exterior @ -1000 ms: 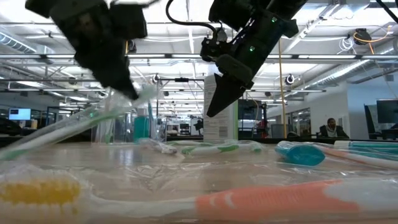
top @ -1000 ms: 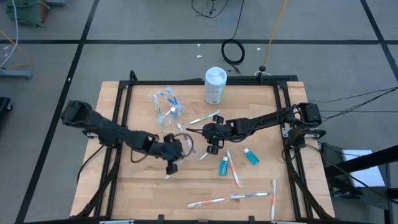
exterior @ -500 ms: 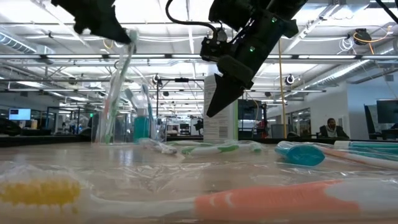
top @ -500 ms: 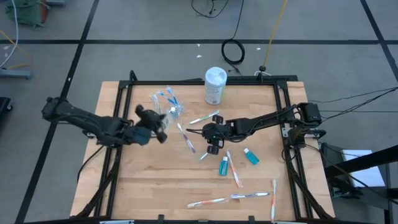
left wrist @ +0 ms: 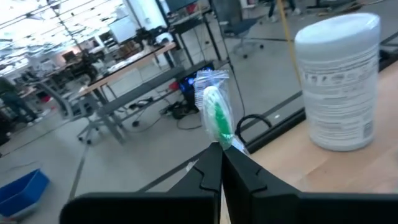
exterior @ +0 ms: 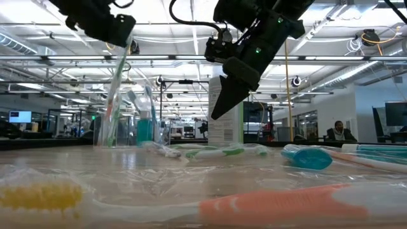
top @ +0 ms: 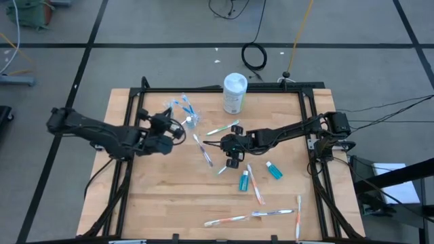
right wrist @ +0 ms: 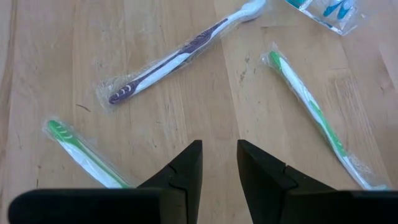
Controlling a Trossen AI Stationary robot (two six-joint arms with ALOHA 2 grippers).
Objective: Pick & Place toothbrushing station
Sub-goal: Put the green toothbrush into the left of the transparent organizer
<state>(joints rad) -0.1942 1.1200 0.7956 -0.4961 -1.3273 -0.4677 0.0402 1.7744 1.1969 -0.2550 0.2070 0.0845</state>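
From above, the left end effector (top: 175, 129) is hard to read against its own dark arm, and the clear plastic cup (top: 180, 116) at about eleven o'clock on the desk (top: 169, 196) is little more than a glint with blue brush heads poking out of it. The wrist camera settles it: the left fingers (left wrist: 211, 171) are pressed together on a wrapped green toothbrush (left wrist: 217, 117), which stands nearly upright above them, its handle end hidden below the fingers. The left arm reaches in high from nine o'clock, the end effector just beside the cup (whether the brush is over the rim I cannot tell).

The right end effector (top: 231, 152) hangs near the middle of the desk, arm stretched in from three o'clock, its fingers (right wrist: 186, 168) apart with bare wood between them and nothing held. Near it lie a purple-handled toothbrush (right wrist: 180, 57) and two more green ones in wrappers.

Two teal tubes (top: 244, 180) lie toward four o'clock, with more toothbrushes scattered toward five and six. The white canister (top: 234, 93) stands at twelve o'clock.
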